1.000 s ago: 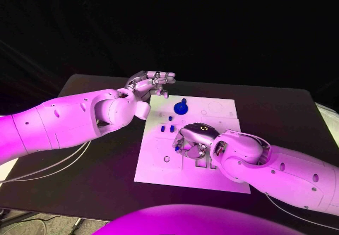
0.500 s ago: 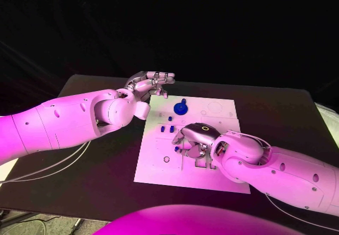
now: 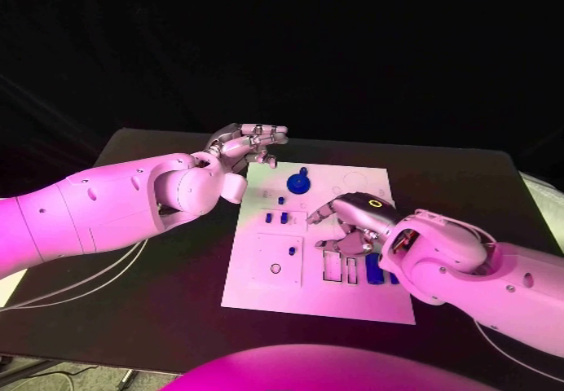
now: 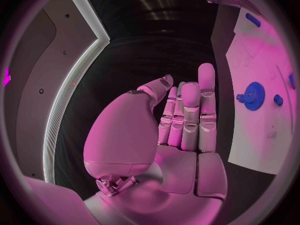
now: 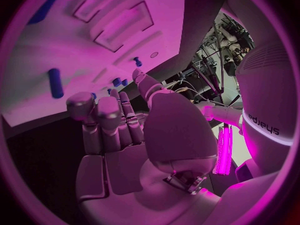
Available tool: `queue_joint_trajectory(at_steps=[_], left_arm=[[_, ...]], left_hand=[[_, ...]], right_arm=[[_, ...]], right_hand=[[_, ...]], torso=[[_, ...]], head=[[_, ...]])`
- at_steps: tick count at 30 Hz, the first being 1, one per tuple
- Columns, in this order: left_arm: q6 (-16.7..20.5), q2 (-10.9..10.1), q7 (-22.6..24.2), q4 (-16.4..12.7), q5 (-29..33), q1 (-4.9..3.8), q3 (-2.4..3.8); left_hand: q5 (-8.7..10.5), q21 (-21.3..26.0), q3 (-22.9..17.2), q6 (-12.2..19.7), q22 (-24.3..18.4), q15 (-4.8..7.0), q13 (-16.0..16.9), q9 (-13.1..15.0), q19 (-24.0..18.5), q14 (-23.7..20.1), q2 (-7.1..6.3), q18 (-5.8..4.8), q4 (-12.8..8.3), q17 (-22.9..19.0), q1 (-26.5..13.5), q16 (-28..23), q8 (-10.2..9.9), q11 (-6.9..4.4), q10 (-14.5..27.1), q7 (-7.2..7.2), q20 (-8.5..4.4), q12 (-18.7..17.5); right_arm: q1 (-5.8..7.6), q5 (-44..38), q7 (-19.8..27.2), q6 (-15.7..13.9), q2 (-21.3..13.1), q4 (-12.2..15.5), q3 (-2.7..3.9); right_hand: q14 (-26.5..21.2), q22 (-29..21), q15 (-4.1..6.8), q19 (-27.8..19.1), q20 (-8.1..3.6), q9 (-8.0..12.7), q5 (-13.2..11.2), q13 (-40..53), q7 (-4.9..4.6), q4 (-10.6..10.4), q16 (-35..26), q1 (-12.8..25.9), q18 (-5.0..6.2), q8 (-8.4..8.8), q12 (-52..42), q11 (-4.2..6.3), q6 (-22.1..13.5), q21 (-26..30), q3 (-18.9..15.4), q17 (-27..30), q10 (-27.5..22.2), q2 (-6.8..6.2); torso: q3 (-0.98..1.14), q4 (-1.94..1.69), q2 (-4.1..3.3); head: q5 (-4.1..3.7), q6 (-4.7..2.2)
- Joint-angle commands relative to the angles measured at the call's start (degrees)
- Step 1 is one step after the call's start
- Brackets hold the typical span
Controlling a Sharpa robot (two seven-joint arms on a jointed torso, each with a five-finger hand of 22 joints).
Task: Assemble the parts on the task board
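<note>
The white task board (image 3: 265,281) lies mid-table. A blue gear (image 3: 301,179) stands near its far edge, also seen in the left wrist view (image 4: 253,95). Small blue pegs (image 3: 276,216) sit left of centre. A long blue bar (image 3: 374,270) lies among the slots at the near right; the right wrist view shows it too (image 5: 56,82). My right hand (image 3: 345,230) hovers over the board's middle, fingers loosely spread, holding nothing. My left hand (image 3: 244,143) hangs above the board's far left corner, its fingers (image 4: 189,115) straight and empty.
Rectangular slots (image 3: 338,267) and a square recess (image 3: 279,259) mark the board's near half. The black table (image 3: 165,277) surrounds the board on all sides. My left forearm (image 3: 106,204) stretches along the board's left side.
My right hand has lifted and drawn back toward the right, uncovering the long blue bar among the slots. The left hand has barely shifted.
</note>
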State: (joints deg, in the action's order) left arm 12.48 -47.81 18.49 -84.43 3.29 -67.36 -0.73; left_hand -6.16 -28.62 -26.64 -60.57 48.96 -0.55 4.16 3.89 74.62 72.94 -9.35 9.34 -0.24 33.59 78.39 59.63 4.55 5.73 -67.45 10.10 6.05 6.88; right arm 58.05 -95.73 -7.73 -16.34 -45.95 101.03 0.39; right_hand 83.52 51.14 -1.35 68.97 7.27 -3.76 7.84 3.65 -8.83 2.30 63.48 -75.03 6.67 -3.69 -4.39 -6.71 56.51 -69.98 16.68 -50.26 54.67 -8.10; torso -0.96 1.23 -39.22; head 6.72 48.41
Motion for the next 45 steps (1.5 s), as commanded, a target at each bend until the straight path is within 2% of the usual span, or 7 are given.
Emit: queue_joint_trajectory(at_steps=[1, 3, 5, 8, 16, 32, 45], left_arm=[[-1.13, -0.02, 0.09, -0.06, 0.23, 0.04, 0.00], [-1.16, -0.02, 0.10, -0.07, 0.23, 0.05, -0.01], [-1.19, 0.03, 0.12, -0.06, 0.23, 0.06, -0.02], [-1.23, 0.12, 0.13, 0.00, 0.23, 0.08, -0.03], [-1.38, 0.23, 0.08, 0.07, 0.23, 0.21, -0.06], [-0.78, 0.37, 0.74, 0.15, 0.23, 0.41, -0.07], [-0.90, 0.43, 0.75, 0.02, 0.23, 0.42, -0.06]], left_hand=[[0.30, 0.18, 0.40, 0.31, -0.09, -0.04, 0.03, -0.01, -0.30, -0.29, 0.54, 1.02, -0.06, -0.09, -0.23, -0.30, 0.37, 0.05, 0.33, 0.08, -0.01, 0.35], [0.30, 0.18, 0.40, 0.31, -0.09, -0.04, 0.03, -0.01, -0.30, -0.29, 0.54, 1.02, -0.06, -0.09, -0.23, -0.30, 0.37, 0.05, 0.33, 0.08, -0.01, 0.35], [0.30, 0.18, 0.40, 0.31, -0.09, -0.04, 0.03, -0.01, -0.30, -0.29, 0.54, 1.02, -0.06, -0.09, -0.23, -0.30, 0.37, 0.05, 0.33, 0.08, -0.01, 0.35], [0.30, 0.18, 0.40, 0.31, -0.09, -0.04, 0.03, -0.01, -0.30, -0.29, 0.54, 1.02, -0.06, -0.09, -0.23, -0.30, 0.37, 0.05, 0.33, 0.08, -0.01, 0.35], [0.30, 0.18, 0.40, 0.31, -0.09, -0.04, 0.03, -0.01, -0.30, -0.29, 0.54, 1.02, -0.06, -0.09, -0.23, -0.30, 0.37, 0.05, 0.33, 0.08, -0.01, 0.35], [0.35, 0.23, 0.53, 0.34, -0.13, -0.06, 0.03, -0.01, -0.31, -0.31, 0.57, 1.02, -0.09, -0.06, -0.20, -0.26, 0.39, 0.04, 0.36, 0.07, 0.00, 0.41], [0.35, 0.23, 0.53, 0.34, -0.13, -0.06, 0.03, -0.01, -0.31, -0.31, 0.57, 1.02, -0.09, -0.06, -0.20, -0.26, 0.39, 0.04, 0.36, 0.07, 0.00, 0.41]], right_arm=[[1.90, 0.68, -2.17, 2.20, -2.40, 1.26, 0.21], [3.31, 0.30, -2.95, 3.47, -4.30, 1.97, 0.26], [4.70, -0.19, -3.83, 4.92, -6.32, 2.71, 0.29], [5.57, -0.75, -4.56, 6.04, -7.72, 3.14, 0.30], [6.29, -2.86, -6.08, 8.20, -9.11, 2.69, 0.27], [5.88, -4.07, -5.18, 11.42, -4.59, -2.00, -0.29], [5.18, -4.36, -4.66, 12.40, -2.14, -4.46, -0.53]], right_hand=[[-0.31, -1.33, -0.64, -0.68, 0.28, -0.01, 0.48, 0.11, 0.44, -0.57, -0.60, -0.10, 1.29, -0.06, -0.19, -0.31, -1.91, 0.98, -3.68, 0.93, -2.14, -0.29], [-0.59, -2.19, -1.41, -1.03, 0.69, -0.15, 0.92, 0.25, 2.07, -2.08, -0.96, -1.70, 1.56, -0.12, -0.35, -0.91, -5.23, 1.69, -10.43, 1.72, -4.67, 0.35], [-0.62, -2.56, -1.02, -1.02, 0.93, 0.15, 1.20, 0.13, 3.30, -5.50, -0.86, -4.72, 1.31, 0.07, -0.80, -1.14, -9.73, 1.97, -16.78, 2.03, -6.42, 0.39], [-0.50, -2.63, -0.81, -0.85, 0.66, 0.25, 1.02, 0.10, 3.77, -8.82, -0.66, -7.06, 1.43, 0.31, -1.45, -0.90, -11.32, 2.03, -19.22, 2.06, -7.06, -0.25], [-0.17, -2.19, -0.28, -0.19, 0.37, -0.19, 0.45, 0.26, 3.09, -10.73, -0.25, -9.61, 1.30, -0.30, -3.48, -0.29, -5.94, 1.73, -19.13, 1.85, -4.33, 1.39], [0.28, -0.36, 1.25, 1.45, -0.84, -0.21, -0.49, -0.06, 1.08, -7.85, 0.31, -11.64, 0.92, -0.65, -6.07, 1.67, 1.69, 0.47, -17.86, 1.52, 5.25, 7.03], [0.48, 0.21, 1.53, 1.85, -1.17, -0.17, -0.60, -0.16, 1.18, -7.48, 0.76, -12.01, 0.80, -0.63, -5.14, 2.00, 4.06, 0.08, -16.47, 1.04, 7.41, 8.20]], torso=[[-0.06, 0.17, 0.02], [-0.10, 0.29, 0.10], [-0.11, 0.44, 0.15], [-0.04, 0.60, 0.17], [-0.06, 0.42, 0.16], [-0.15, 0.30, 0.05], [-0.09, 0.37, 0.09]], head=[[-0.59, -0.38], [-0.85, -0.53], [-0.96, -0.66], [-1.04, -0.87], [-1.57, -1.00], [-1.68, -0.82], [-1.45, -0.34]])
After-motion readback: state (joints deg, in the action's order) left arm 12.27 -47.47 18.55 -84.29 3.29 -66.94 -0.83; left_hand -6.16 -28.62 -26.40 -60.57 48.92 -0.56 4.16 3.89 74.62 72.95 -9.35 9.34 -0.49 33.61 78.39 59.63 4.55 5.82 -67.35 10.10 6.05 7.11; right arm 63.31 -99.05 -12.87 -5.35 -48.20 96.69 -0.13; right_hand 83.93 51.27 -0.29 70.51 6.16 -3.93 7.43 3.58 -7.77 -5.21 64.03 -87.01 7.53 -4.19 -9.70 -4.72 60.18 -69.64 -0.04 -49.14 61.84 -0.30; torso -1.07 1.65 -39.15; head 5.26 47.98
